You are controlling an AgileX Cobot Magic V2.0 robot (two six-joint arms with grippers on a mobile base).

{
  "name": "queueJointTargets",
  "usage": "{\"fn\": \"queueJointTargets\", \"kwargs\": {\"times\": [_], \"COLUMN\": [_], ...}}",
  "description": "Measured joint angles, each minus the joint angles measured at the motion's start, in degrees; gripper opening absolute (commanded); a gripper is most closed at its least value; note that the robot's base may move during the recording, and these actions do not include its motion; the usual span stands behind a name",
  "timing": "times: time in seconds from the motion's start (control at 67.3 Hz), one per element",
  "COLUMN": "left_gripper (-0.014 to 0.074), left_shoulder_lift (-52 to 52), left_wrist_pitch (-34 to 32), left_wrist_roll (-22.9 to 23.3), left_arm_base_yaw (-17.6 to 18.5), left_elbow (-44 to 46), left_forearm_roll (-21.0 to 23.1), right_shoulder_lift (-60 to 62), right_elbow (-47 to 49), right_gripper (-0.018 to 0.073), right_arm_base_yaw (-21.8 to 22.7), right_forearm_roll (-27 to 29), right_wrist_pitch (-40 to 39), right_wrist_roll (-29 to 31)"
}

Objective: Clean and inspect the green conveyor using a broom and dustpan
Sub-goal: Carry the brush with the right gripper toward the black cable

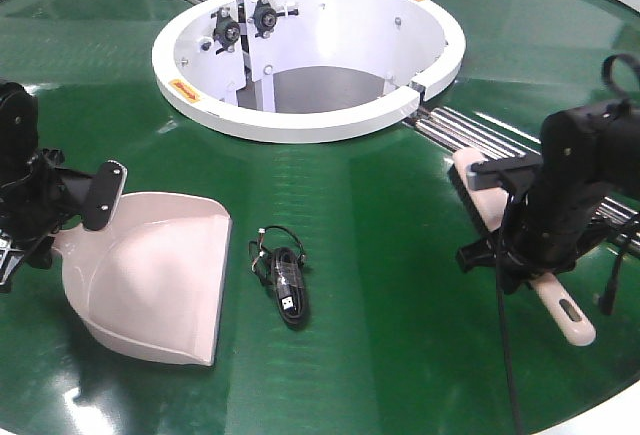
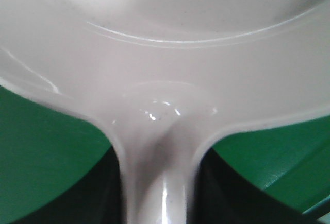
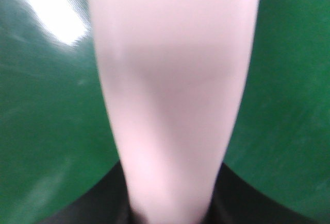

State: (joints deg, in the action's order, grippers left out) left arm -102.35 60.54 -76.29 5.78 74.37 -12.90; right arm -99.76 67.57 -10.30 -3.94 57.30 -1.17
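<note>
The green conveyor (image 1: 380,245) fills the front view. On its left lies the pale dustpan (image 1: 150,275), lip toward the middle. My left gripper (image 1: 62,227) is shut on the dustpan's handle; in the left wrist view the handle (image 2: 160,183) runs between the dark fingers (image 2: 98,198) of that gripper (image 2: 160,206). At the right, the broom (image 1: 568,317) lies slanted on the belt with its slotted handle end toward me. My right gripper (image 1: 528,255) is shut on the broom's middle. In the right wrist view the broom (image 3: 170,80) fills the gap of that gripper (image 3: 170,206).
A coiled black USB cable (image 1: 283,277) lies on the belt between dustpan and broom. The white central ring (image 1: 300,120) stands behind it, open inside. Steel rollers (image 1: 470,133) run out from the ring toward the right arm. The white outer rim (image 1: 600,417) curves at the front right.
</note>
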Motion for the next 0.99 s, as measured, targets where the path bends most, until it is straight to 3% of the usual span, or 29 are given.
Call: {"fn": "queueJointTargets", "kwargs": {"times": [0.252, 0.594, 0.995], "left_gripper": [-0.0007, -0.0007, -0.0006], "left_shoulder_lift": [0.0, 0.0, 0.0], "left_wrist_pitch": [0.05, 0.05, 0.05], "left_wrist_roll": [0.0, 0.0, 0.0], "left_arm_base_yaw": [0.0, 0.0, 0.0], "left_elbow": [0.0, 0.05, 0.05], "left_forearm_roll": [0.0, 0.0, 0.0], "right_shoulder_lift": [3.99, 3.72, -3.27], "right_elbow": [0.0, 0.0, 0.65], "right_gripper": [-0.0005, -0.0005, -0.0005], "right_arm_base_yaw": [-1.45, -15.06, -22.4], "right_forearm_roll": [7.15, 9.08, 10.11], "right_wrist_pitch": [4.52, 5.96, 5.72], "right_wrist_roll": [-1.54, -11.0, -21.45]}}
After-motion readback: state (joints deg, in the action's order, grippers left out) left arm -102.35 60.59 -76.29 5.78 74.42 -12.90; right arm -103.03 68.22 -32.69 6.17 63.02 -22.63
